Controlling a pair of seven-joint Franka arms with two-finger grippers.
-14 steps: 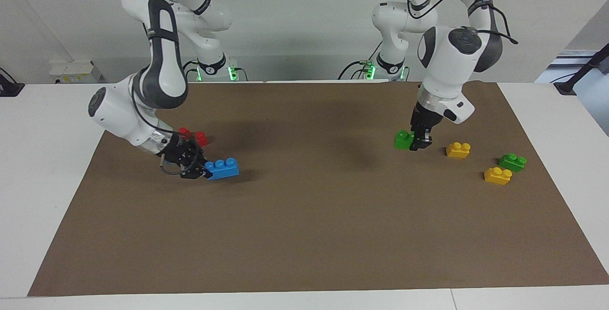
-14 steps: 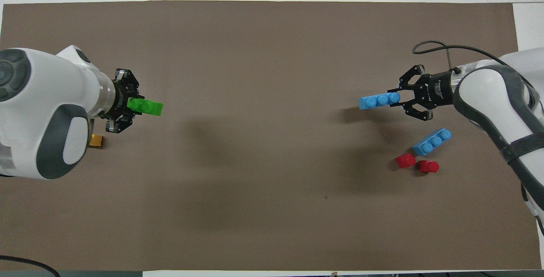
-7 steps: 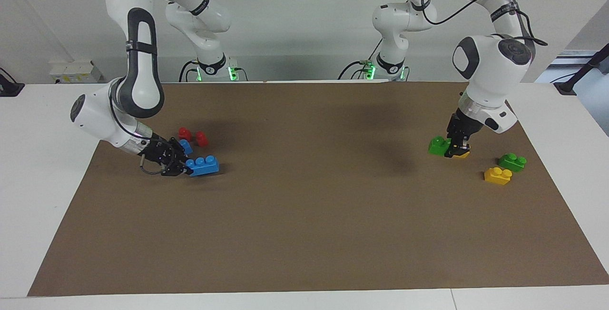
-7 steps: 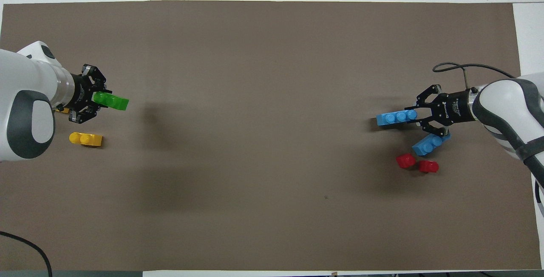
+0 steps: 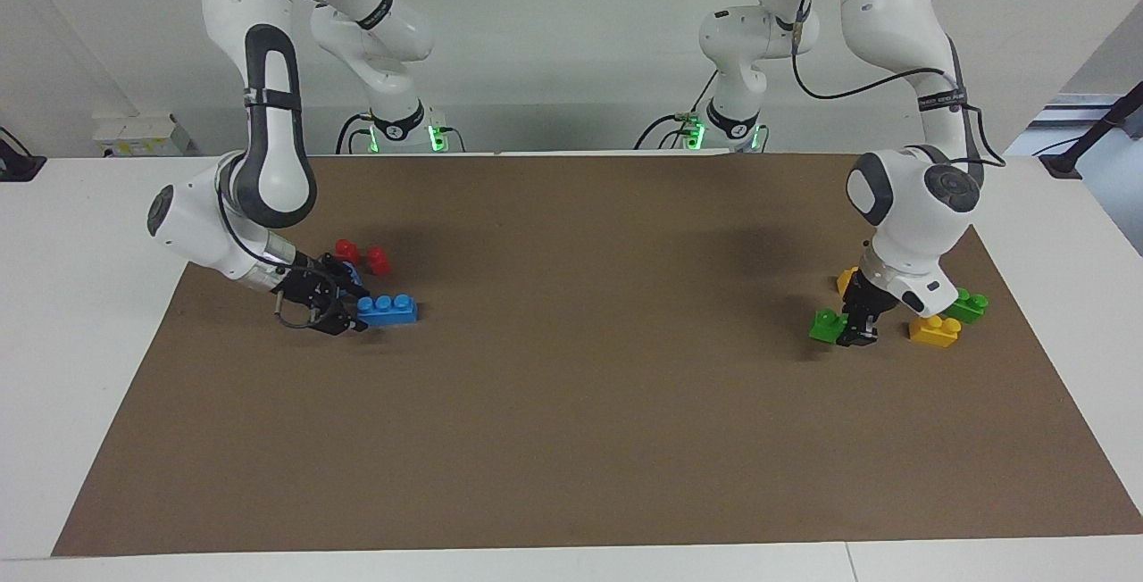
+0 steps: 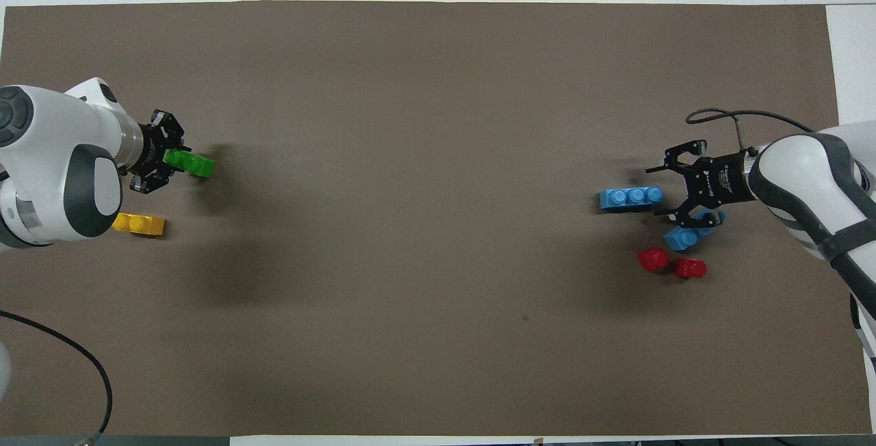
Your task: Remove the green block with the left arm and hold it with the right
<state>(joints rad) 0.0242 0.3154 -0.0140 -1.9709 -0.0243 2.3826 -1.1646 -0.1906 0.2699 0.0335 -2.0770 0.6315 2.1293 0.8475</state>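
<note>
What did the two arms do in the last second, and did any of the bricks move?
The left gripper carried its green block down to the brown mat, toward the left arm's end, beside the yellow bricks. The right gripper lowered its blue brick onto the mat and has opened, letting it go. The red bricks, second blue brick and other green brick stayed put.

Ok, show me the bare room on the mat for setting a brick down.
Free: the whole middle of the brown mat. Crowded: the left gripper with its green block by yellow bricks, and the right gripper at the blue brick.
</note>
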